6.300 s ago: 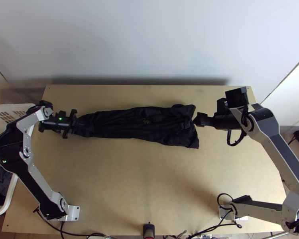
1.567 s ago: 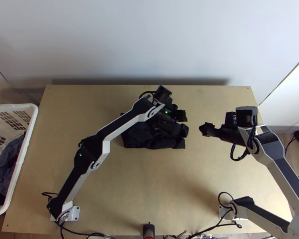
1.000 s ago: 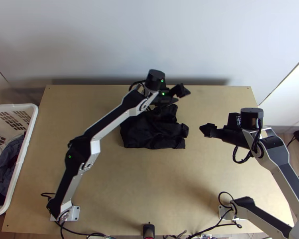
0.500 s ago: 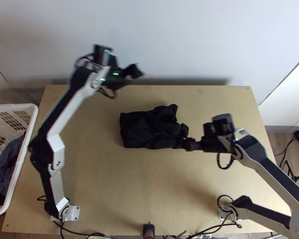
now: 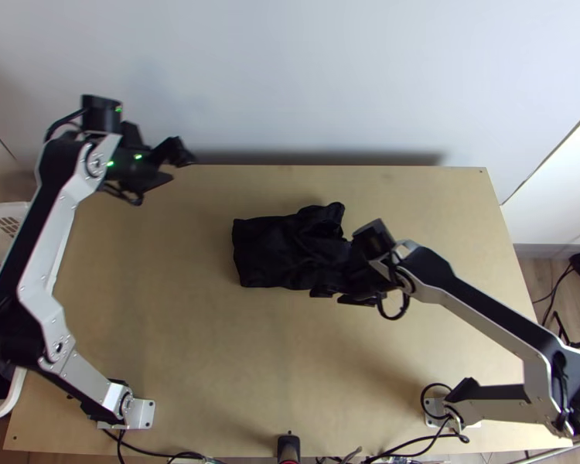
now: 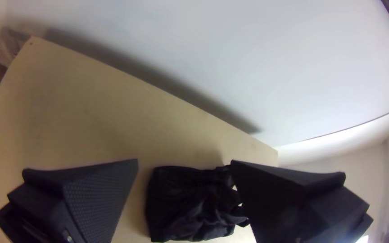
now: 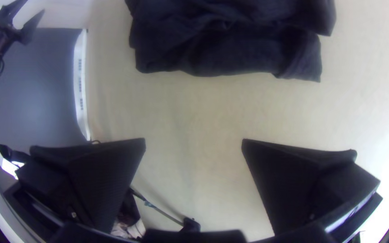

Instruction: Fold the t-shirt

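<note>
Item: one black t-shirt [image 5: 271, 251], lying as a compact bundle near the middle of my wooden table [image 5: 213, 363]. The side facing the left base is fairly straight; the opposite side is uneven, with a loose lobe at its far corner and rumpled layers. Number of folds: cannot tell.

Item: my right gripper [image 7: 193, 140], fingers spread, nothing between them. It sits by the bundle's near, ragged corner, its tips over bare wood and apart from the cloth in its own wrist view.

Item: my left gripper [image 6: 184, 160], fingers spread and without cloth, well apart from the bundle, by the table's far edge near the wall [image 5: 290, 77].

Step in hand, as I judge it: tidying or one more fold, from the right gripper's side. The fold looks well along, not finished.

Risks, with causes:
- Top layer only pinched, because the near edge is a loose stack; the layers beneath would stay behind and the fold shear apart.
- Whole bundle dragged askew, since nothing holds its other side down.
- Pinch closing on air, if the fingers come down short of the hem.
- Fingers snagging a crease, dark cloth hiding where one layer ends.
- Loose lobe left poking out, if only the near corner is dealt with.
</note>
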